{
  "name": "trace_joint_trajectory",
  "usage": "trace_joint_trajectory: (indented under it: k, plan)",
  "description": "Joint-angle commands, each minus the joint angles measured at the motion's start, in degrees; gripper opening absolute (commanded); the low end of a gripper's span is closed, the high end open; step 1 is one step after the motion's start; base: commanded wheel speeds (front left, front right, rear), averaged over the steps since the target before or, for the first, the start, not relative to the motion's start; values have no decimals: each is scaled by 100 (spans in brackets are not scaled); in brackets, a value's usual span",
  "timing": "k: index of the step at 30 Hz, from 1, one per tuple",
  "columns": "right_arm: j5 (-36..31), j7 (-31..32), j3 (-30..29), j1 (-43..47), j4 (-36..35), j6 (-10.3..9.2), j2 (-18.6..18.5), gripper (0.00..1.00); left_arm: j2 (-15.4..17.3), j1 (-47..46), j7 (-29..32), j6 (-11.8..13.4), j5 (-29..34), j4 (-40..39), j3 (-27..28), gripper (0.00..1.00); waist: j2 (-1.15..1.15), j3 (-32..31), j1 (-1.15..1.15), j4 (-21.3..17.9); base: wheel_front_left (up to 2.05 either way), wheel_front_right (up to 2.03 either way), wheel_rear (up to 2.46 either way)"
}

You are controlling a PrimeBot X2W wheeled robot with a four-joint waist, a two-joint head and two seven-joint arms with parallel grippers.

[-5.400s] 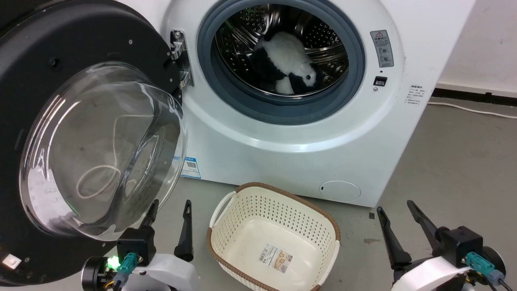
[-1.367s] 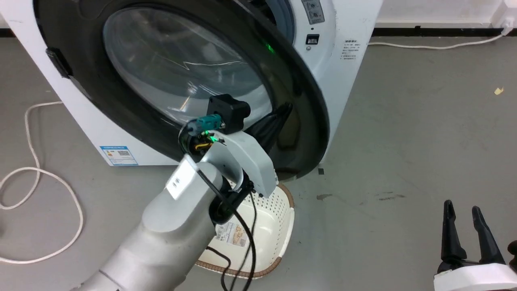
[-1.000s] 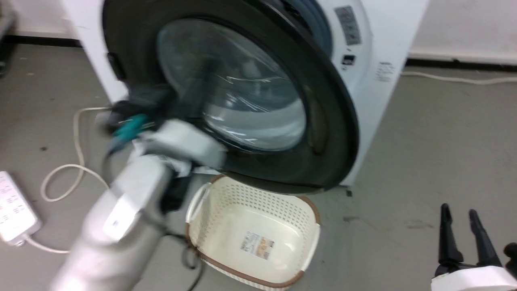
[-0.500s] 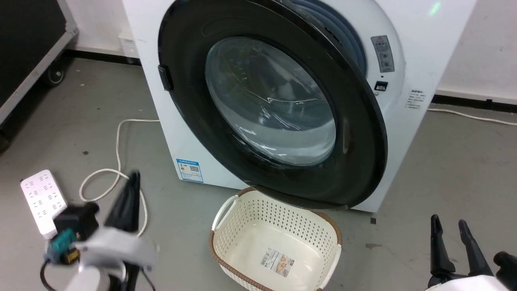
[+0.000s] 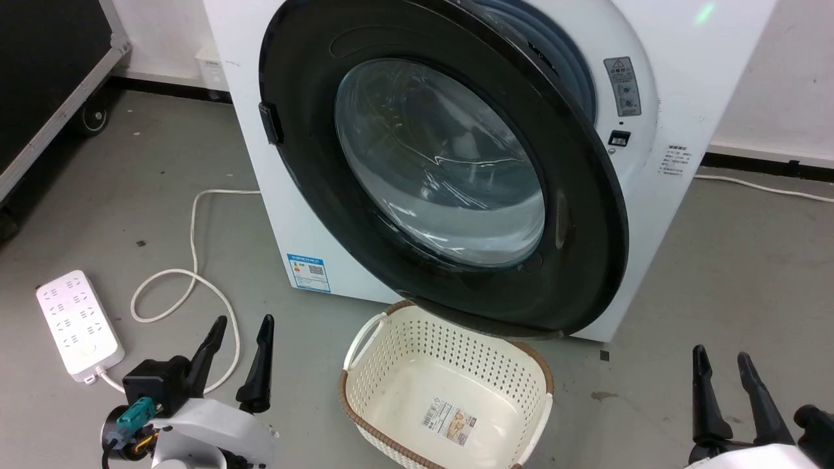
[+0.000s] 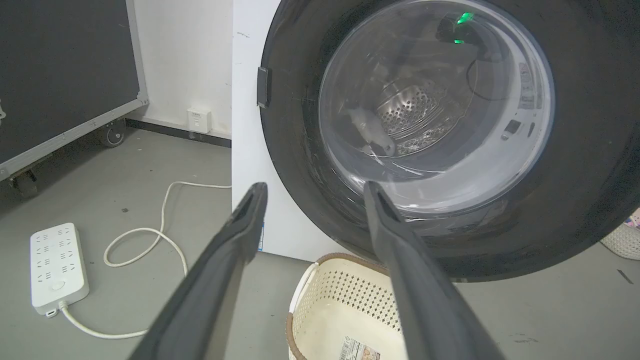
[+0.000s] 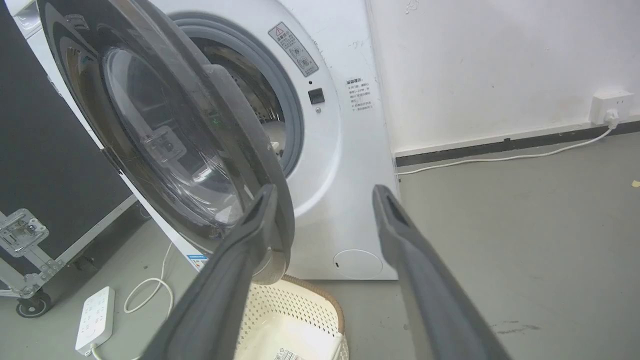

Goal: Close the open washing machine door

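I found the left claw (image 5: 243,320) spread, its two fingers apart and gripping nothing, low at 7 o'clock in the head view, above the floor (image 5: 730,260). The right claw (image 5: 720,353) was likewise spread and empty, at 5 o'clock. Neither touched any object.

Between them, at 6 o'clock, sat a cream perforated basket (image 5: 456,345). It held only a label on its bottom, and its far rim lay under the door's lower edge.

The washing machine door (image 5: 456,163) stood at 12 o'clock. It was swung most of the way toward the washing machine (image 5: 651,228) but not shut. On its 3 o'clock side a gap remained, with grey gasket (image 5: 573,78) showing behind the black rim.

At 9 o'clock from the left claw lay a white power strip (image 5: 78,322). Its cable (image 5: 193,241) looped across the floor toward the machine.
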Motion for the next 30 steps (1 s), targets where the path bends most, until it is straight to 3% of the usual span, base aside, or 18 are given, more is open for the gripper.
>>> trace_joint_trajectory:
  k: [1, 5, 13, 23, 30]
  plan:
    - [-112, -25, -4, 39, -56, 6, -5, 0, -10, 59, -35, 17, 23, 2, 9, 100, 0, 15, 0, 1, 0, 0, 0]
    - [-428, -25, 150, -105, -289, 6, -5, 0, -39, 40, -50, 27, 52, -31, 25, 100, 0, 48, 0, 13, 0, 0, 0]
    - [-724, 570, 1305, -905, -99, 6, -5, 0, -159, 63, -68, 84, 43, -227, 112, 100, 0, 216, 0, 25, 0, 0, 0]
    - [-1072, 531, 1061, -2345, 1540, 6, -5, 0, -275, -153, -78, 5, 59, -271, 219, 100, 0, 729, 0, 171, 0, 0, 0]
    - [-1366, 328, 476, -3164, 2143, 6, -5, 0, -365, -315, -81, -24, 201, -428, 360, 100, 0, 1117, 0, 263, 0, 0, 0]
